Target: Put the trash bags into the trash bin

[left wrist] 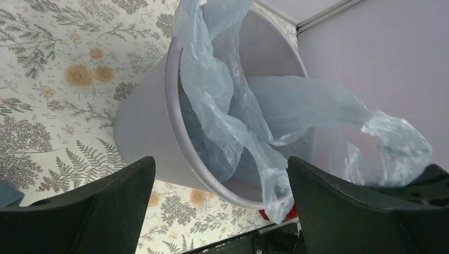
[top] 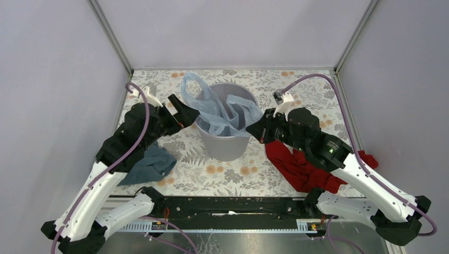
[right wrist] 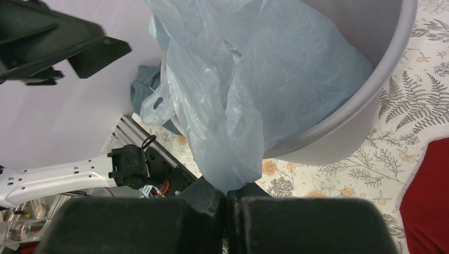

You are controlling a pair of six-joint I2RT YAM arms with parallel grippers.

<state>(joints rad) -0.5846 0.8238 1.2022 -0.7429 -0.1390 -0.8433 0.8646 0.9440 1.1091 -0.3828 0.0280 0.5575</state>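
pinching the bag (right wrist: pixel 254 106) between its tips, the right pincer (right wrist: pixel 226 193) is clamped; the left pincer (top: pixel 186 112) gapes empty. bag mostly in the bin (top: pixel 225 145) between them, 1 loop yet to tuck.

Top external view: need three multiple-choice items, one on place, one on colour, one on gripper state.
1. Where is the red cloth? A in the grey round plastic bin; B left of it; C right of it.
2. Colour of the thin crinkly plastic bag? A pale blue; B black; C yellow.
3. Which jaws are shut on the bag? A left; B right; C neither.
Key: 1 C, red shows right of the bin. 2 A, translucent blue drapes over the rim. 3 B, the right gripper pinches the bag, while the left gripper stands open.
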